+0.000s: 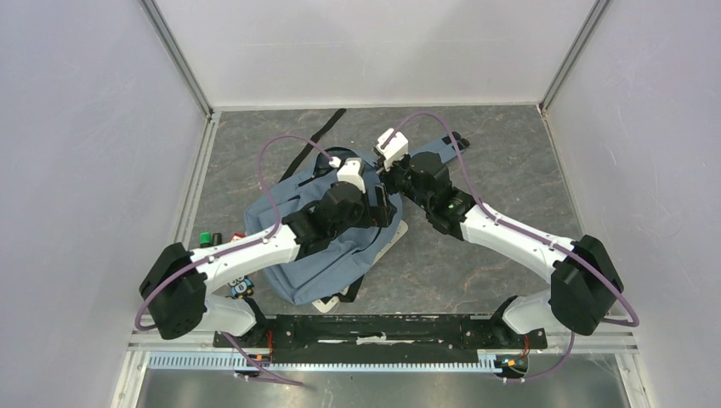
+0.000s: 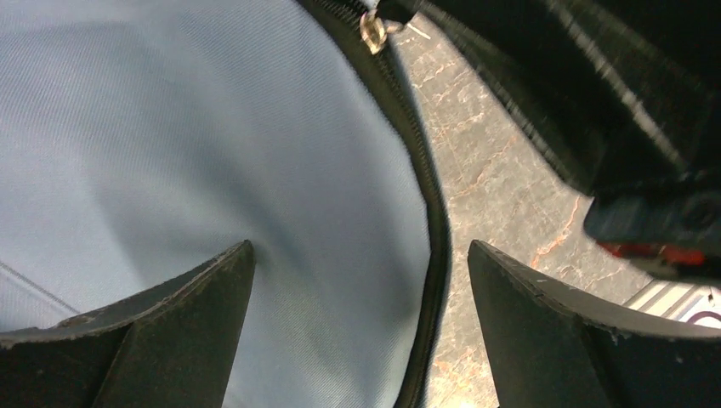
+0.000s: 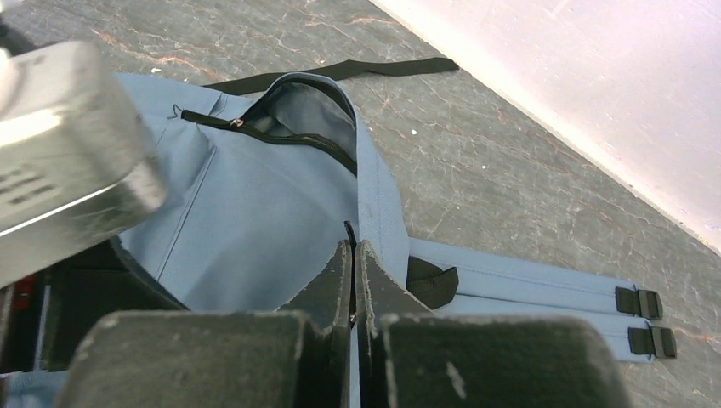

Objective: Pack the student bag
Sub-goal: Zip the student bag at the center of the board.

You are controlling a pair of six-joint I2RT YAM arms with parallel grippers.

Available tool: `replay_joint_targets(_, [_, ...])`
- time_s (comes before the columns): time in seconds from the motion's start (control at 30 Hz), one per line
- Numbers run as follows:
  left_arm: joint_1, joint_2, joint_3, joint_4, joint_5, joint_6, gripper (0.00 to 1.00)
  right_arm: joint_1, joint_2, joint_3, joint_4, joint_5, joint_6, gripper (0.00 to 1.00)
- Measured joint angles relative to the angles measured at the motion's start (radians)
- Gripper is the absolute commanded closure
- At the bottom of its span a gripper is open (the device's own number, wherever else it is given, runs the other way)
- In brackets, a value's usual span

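Observation:
The student bag (image 1: 315, 263), grey-blue with black zips, lies flat mid-table. Its top opening (image 3: 306, 110) gapes a little and shows grey lining. Blue shoulder straps (image 3: 527, 285) lie beside it. My left gripper (image 2: 357, 255) is open and empty, hovering low over the bag's fabric (image 2: 212, 127) with the black zip line (image 2: 429, 212) between its fingers. In the top view it (image 1: 380, 206) sits over the bag's right edge. My right gripper (image 3: 353, 246) is shut on a thin black zip pull (image 3: 349, 231) at the bag's edge, close to the left gripper (image 1: 394, 180).
A white flat item (image 1: 393, 242) pokes out from under the bag's right side. Small green and red items (image 1: 211, 236) and other small things (image 1: 241, 285) lie by the left wall. A black strap (image 1: 319, 140) trails toward the back. Walls close in three sides.

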Motion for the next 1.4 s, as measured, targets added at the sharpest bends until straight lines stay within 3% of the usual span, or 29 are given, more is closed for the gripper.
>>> replay_joint_targets(0.2, [0.001,0.050,0.065,0.008,0.002,0.018,0.69,-0.002,-0.006,0.000,-0.013,-0.003,-0.001,1.00])
replay_joint_targets(0.37, [-0.001,0.047,0.073,-0.002,0.019,0.078,0.91,-0.002,-0.006,0.000,-0.027,-0.010,-0.006,1.00])
replay_joint_targets(0.73, [-0.007,-0.164,0.042,-0.137,0.176,0.309,0.97,0.005,0.002,0.085,-0.081,-0.063,-0.013,1.00])
replay_joint_targets(1.4, [0.000,-0.226,0.024,-0.272,0.409,0.483,0.98,0.016,0.395,0.394,-0.229,-0.079,-0.058,1.00])
